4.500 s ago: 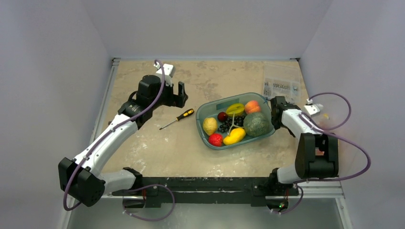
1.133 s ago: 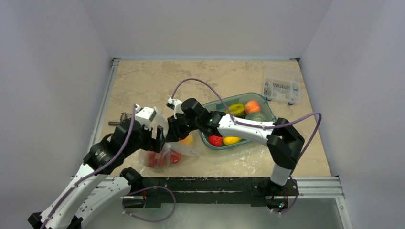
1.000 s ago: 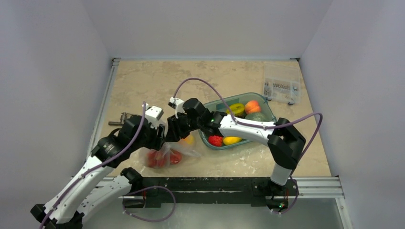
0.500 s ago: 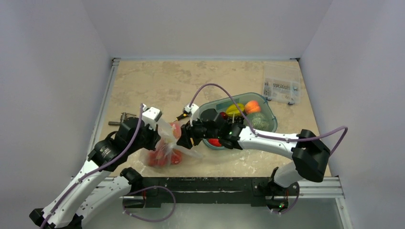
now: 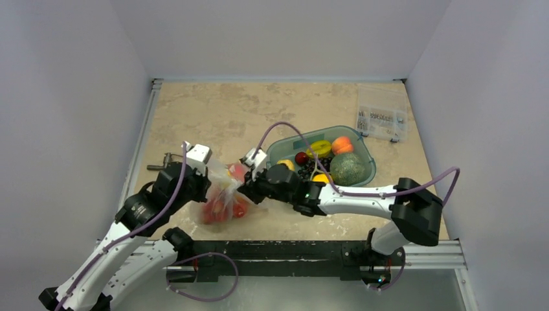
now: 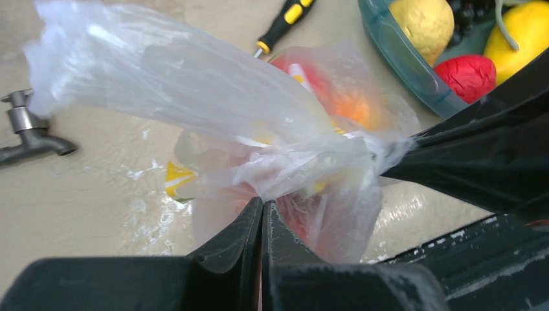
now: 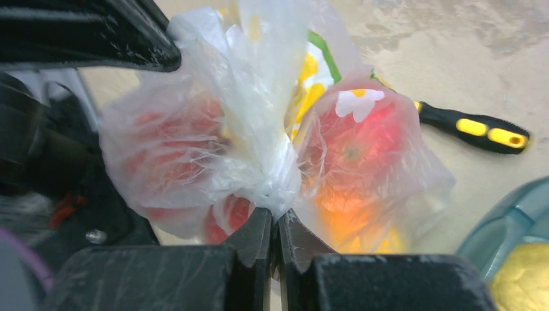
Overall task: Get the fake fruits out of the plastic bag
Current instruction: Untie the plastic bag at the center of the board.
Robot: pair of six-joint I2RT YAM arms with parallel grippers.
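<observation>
The clear crinkly plastic bag rests between my two arms near the table's front left. Through its film the fake fruits show as red and orange-yellow shapes. My left gripper is shut on a bunch of the bag's film, seen in the top view at the bag's left. The right gripper is shut on another bunch of film, at the bag's right side. Which fruit is which I cannot tell through the plastic.
A teal oval tub with loose fruits, a big green bumpy one among them, stands right of the bag. A black-and-yellow screwdriver lies behind the bag. A metal tap fitting lies at left, a clear compartment box at back right.
Both grippers have closed on the bag's film. The right arm swung from the tub's right side across to its left. The bag now rests on the table between the arms.
</observation>
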